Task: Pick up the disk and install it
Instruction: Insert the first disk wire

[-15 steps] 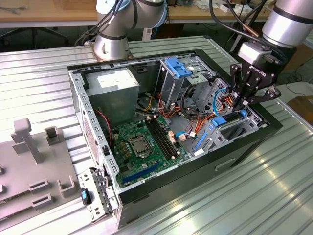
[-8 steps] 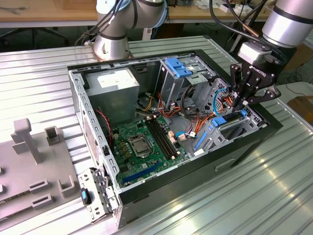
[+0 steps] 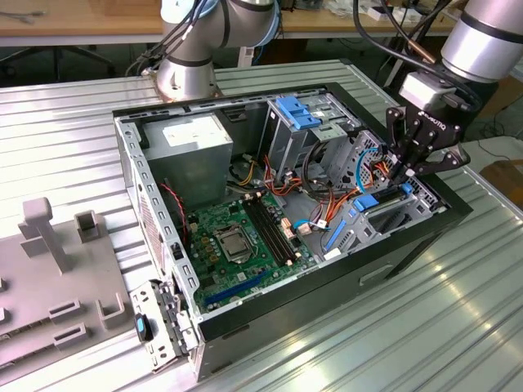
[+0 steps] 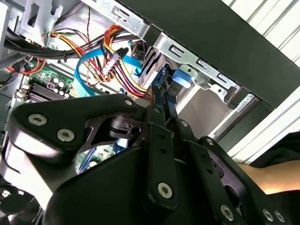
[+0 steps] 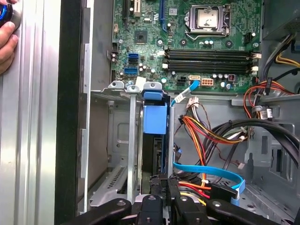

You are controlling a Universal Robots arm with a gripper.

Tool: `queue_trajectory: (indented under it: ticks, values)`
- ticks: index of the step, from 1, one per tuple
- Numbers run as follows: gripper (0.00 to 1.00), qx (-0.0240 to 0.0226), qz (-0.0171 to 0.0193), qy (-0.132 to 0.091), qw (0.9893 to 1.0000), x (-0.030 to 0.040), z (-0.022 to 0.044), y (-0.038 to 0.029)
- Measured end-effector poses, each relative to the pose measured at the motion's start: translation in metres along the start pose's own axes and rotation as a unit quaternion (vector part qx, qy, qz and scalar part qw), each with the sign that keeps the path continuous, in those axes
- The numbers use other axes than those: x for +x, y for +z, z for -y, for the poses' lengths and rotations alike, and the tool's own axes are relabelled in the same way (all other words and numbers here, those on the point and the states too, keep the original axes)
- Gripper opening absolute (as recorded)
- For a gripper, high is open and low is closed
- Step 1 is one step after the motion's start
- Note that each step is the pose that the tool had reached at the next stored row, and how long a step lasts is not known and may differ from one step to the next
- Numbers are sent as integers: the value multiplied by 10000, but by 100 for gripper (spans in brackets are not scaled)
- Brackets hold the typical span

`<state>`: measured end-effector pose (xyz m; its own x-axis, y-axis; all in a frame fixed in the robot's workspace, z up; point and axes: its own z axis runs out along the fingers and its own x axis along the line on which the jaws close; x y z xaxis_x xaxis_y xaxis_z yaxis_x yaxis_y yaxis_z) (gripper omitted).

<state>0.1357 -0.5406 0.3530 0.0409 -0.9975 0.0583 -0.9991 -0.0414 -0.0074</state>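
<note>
Where the gripper (image 3: 406,173) hung: over the drive bay at the end of the computer case (image 3: 245,327) toward the exterior view's right, with its fingers pointing down into the bay.
Grip: in both wrist views the black fingers (image 5: 153,185) were drawn nearly together, with the thin edge of the disk (image 5: 154,119) pinched between them.
Disk: it stood on edge in the bay between two silver sheet-metal walls, its bright blue tab toward the motherboard (image 3: 237,237). How far it was seated could not be told.
Motherboard: green, flat on the case floor, near the middle.
Power supply box (image 3: 192,143): grey with a white label, in the far corner toward the exterior view's left, well apart from the gripper.
Drive cage (image 3: 298,114): silver with blue latches, upright between the power supply box and the gripper.
Cables: a blue flat cable (image 5: 206,172) and red, yellow and orange wires (image 5: 206,133) lay just beside the bay.
Table (image 3: 392,343): ribbed metal, bearing the case; a grey fixture plate (image 3: 49,278) lay toward the exterior view's left.
Hand (image 5: 7,35): a person's, on the table outside the case wall.
</note>
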Motion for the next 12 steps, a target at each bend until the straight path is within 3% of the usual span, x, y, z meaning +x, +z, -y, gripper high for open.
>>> queue_trajectory:
  ticks: [8,10,11,12]
  values:
    - [16,-4,-2,124,9999,1,-6,1]
    - [16,51,6,131,9999,1,-9,1]
    - [16,109,11,137,9998,1,-9,1]
    - [16,137,10,145,9998,1,-11,1]
